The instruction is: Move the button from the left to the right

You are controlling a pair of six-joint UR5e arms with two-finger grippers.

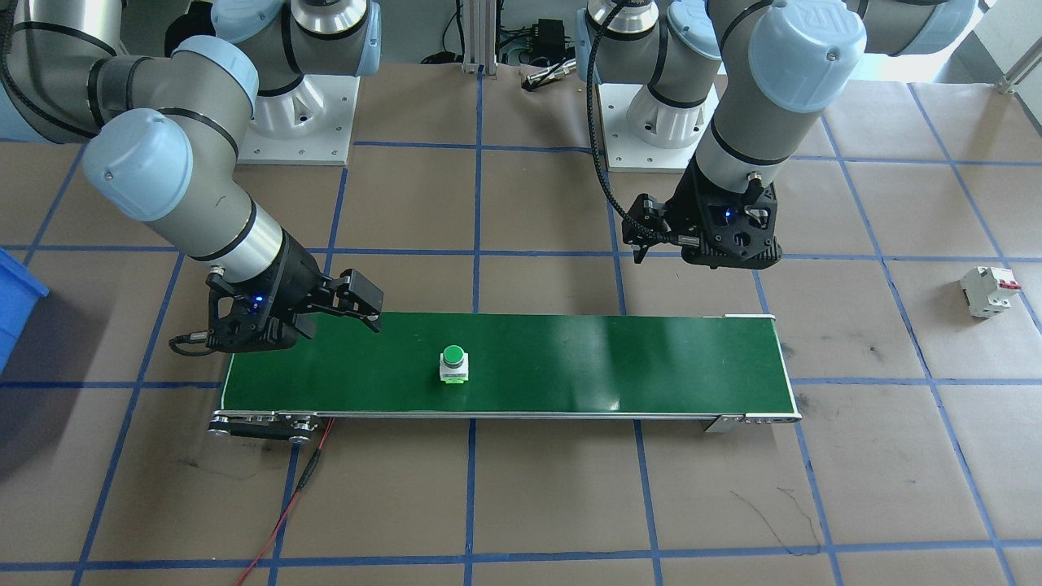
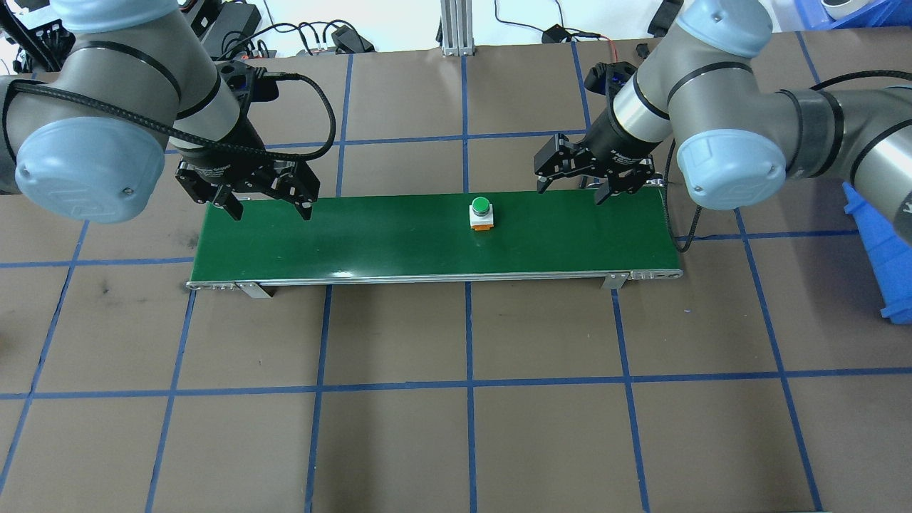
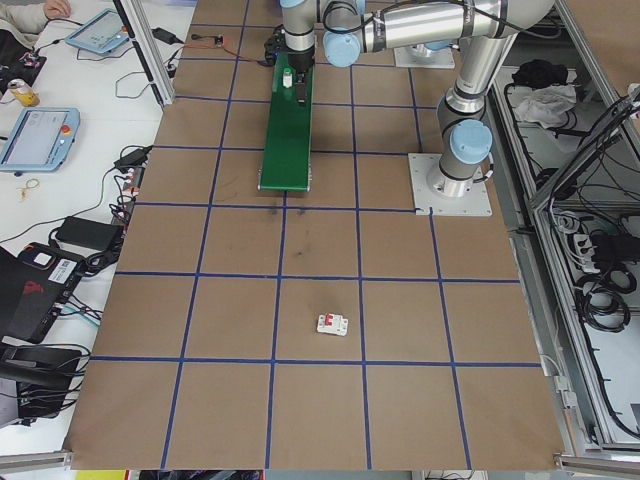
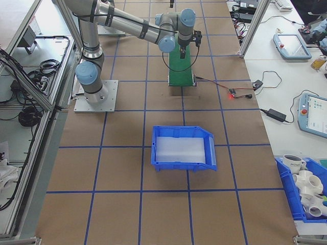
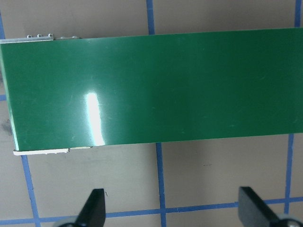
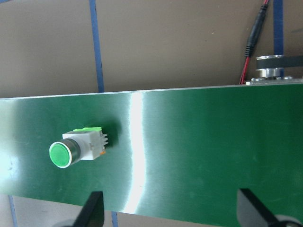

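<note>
Button (image 2: pixel 482 213) stands upright, cap up, on the green belt (image 2: pixel 399 239), past mid-length toward the belt's right end. Right hand (image 2: pixel 595 187), released and empty, hovers nearer, button lying to its left; left hand (image 2: pixel 267 203), also released, is well apart.

No text or label can be read.

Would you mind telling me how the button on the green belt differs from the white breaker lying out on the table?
The button has a round green cap; the breaker has red levers. The button stands upright on the belt; the breaker lies on the brown table, off beyond the belt's end. Both have whitish bodies, and neither is gripped.
</note>
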